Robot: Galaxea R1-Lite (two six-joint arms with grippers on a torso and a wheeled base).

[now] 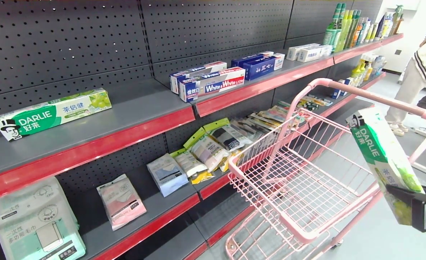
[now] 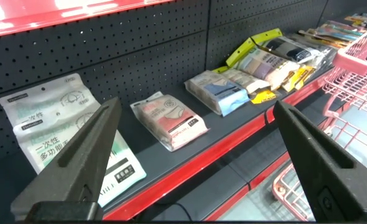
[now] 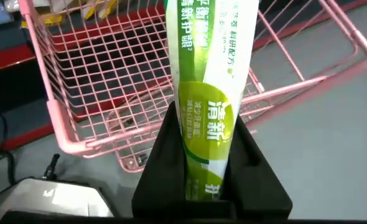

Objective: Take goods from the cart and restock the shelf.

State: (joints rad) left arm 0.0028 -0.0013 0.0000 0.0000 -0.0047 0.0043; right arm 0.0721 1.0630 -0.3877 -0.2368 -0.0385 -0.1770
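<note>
The right hand (image 1: 402,202) is clamped on the low end of a green toothpaste box (image 1: 382,155), which stands up tilted just beside the cart (image 1: 379,99), on its handle side. The left hand (image 2: 196,109) is spread wide and holds nothing.

The likeliest trouble is that the grip sits far down the box, so most of its length sticks up free. A quick swing could lever it loose or twist it between the fingers. The cart's handle bar also lies between the box and the shelf. A low path across would probably clip the bar (or the wire rim beyond it). At the top shelf (image 1: 133,108), on the far side of the cart from the hand, a careless set-down might shove the matching green box (image 1: 54,113) already lying there.

That shelf is smooth grey board with a red front lip, backed by dark pegboard. The shelf below it, level with the cart's basket, carries soft packets (image 1: 121,200) in a row. The floor under the cart is plain pale grey.
</note>
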